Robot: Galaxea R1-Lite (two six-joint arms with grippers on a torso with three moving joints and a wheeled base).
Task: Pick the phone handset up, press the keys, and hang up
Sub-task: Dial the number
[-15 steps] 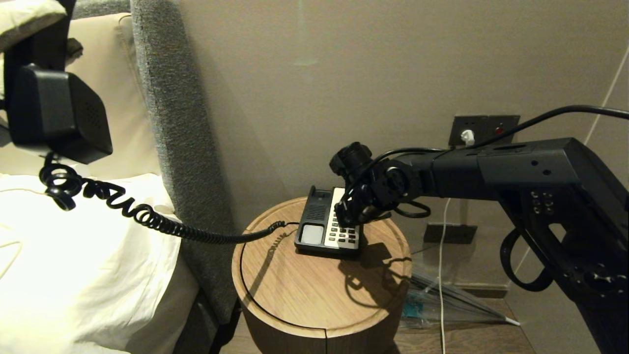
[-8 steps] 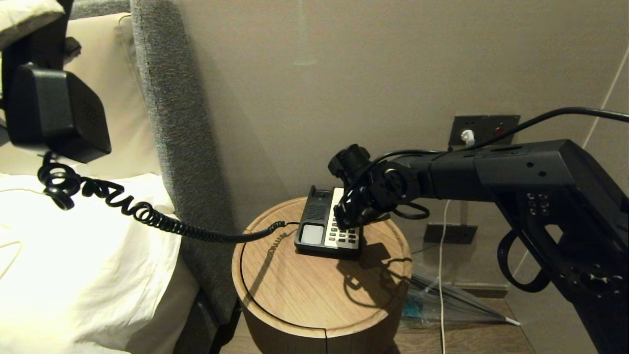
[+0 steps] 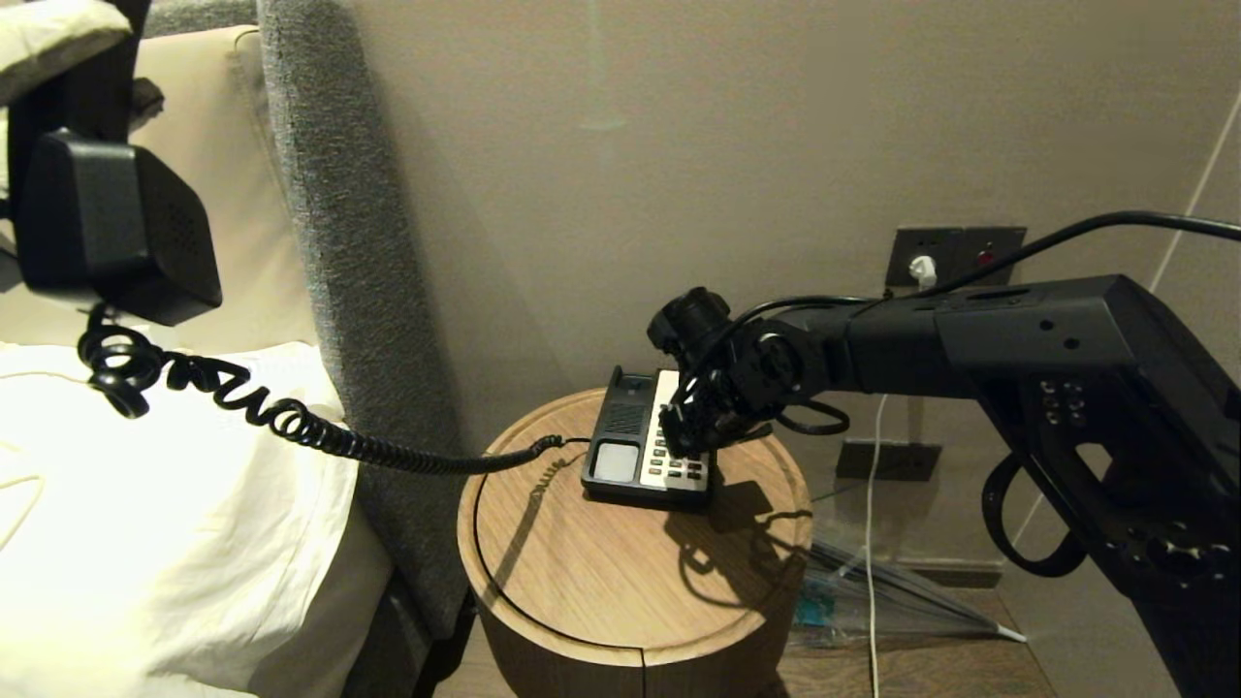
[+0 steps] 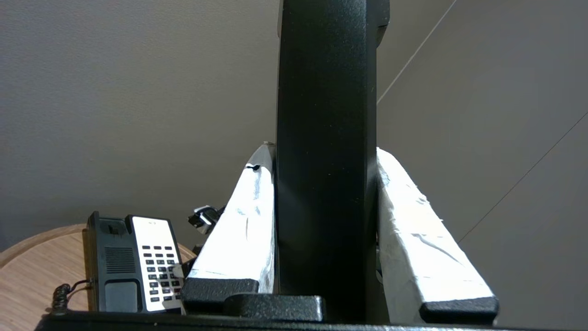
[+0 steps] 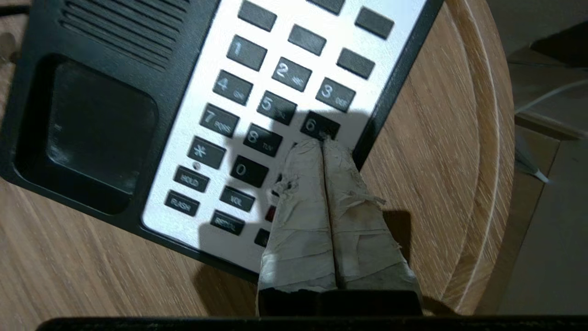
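The black phone handset (image 3: 107, 228) hangs high at the far left over the bed, its coiled cord (image 3: 291, 422) stretching down to the phone base (image 3: 620, 456). In the left wrist view my left gripper (image 4: 324, 151) is shut on the handset (image 4: 326, 138), one white-taped finger (image 4: 239, 230) on each side. My right gripper (image 3: 684, 441) is shut and hovers over the base's cream keypad. In the right wrist view its joined tips (image 5: 321, 143) meet the lower edge of the 6 key (image 5: 319, 125), among the other keys (image 5: 271, 105).
The base stands at the back of a round wooden side table (image 3: 630, 620). A grey headboard (image 3: 330, 223) and white bedding (image 3: 145, 543) lie to the left. A wall socket (image 3: 955, 254) and a white cable (image 3: 870, 543) are behind on the right.
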